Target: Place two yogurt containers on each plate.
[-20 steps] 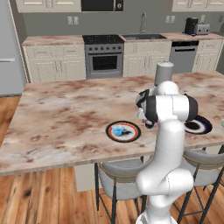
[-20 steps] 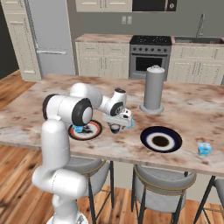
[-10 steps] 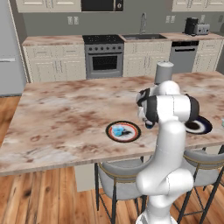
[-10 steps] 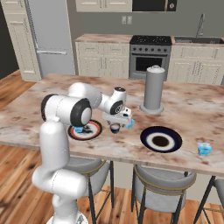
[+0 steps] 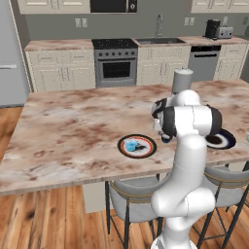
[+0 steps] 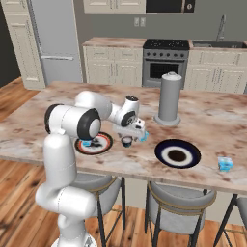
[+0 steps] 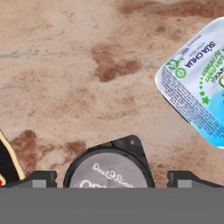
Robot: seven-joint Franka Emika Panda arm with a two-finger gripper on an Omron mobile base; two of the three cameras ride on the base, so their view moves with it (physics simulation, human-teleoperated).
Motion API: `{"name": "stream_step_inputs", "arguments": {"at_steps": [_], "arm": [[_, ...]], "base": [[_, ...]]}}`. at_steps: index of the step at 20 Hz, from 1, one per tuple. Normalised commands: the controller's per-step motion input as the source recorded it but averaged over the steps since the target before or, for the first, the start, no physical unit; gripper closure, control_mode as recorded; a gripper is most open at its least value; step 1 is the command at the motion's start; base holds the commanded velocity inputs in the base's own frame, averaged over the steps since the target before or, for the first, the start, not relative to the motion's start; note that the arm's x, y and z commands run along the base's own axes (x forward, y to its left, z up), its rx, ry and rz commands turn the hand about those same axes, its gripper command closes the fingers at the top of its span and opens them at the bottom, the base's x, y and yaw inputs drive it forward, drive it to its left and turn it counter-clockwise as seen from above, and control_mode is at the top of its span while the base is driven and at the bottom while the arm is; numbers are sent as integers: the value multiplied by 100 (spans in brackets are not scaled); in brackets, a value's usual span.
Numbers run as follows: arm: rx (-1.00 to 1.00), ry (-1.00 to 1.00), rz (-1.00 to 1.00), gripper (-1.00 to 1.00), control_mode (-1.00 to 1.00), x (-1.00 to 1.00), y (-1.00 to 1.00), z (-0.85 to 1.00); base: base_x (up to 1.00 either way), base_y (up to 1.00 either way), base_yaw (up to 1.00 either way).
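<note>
A dark blackish yogurt container (image 7: 109, 168) stands on the counter, its round lid between my two finger tips. My gripper (image 7: 112, 178) is open and straddles it from above, also seen as the gripper (image 6: 128, 139) in the right base view. A pale blue yogurt container (image 7: 197, 83) lies just beyond it, apart from the fingers. The red-orange rimmed plate (image 6: 94, 143) sits left of the hand and holds one pale blue yogurt container (image 6: 87, 143). To the right, the blue-black plate (image 6: 177, 153) lies bare. Another pale blue yogurt container (image 6: 225, 164) sits near the counter's right end.
A tall grey cylinder (image 6: 169, 99) stands behind the plates on the marble island (image 5: 73, 126). Stools (image 6: 181, 207) are tucked under the near edge. The stove and cabinets line the far wall.
</note>
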Motion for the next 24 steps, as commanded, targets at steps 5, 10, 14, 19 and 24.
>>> {"name": "stream_step_inputs", "arguments": {"at_steps": [5, 10, 14, 19, 24], "arm": [[0, 0, 0, -100, -100, 0, 0, -21], [0, 0, 0, -100, -100, 0, 0, 0], [0, 0, 0, -100, -100, 0, 0, -2], [0, 0, 0, -100, -100, -3, 0, -8], [0, 0, 0, -100, -100, -2, 1, -6]], "base": [[0, 0, 0], [0, 0, 0], [0, 0, 0], [0, 0, 0], [0, 0, 0]]}}
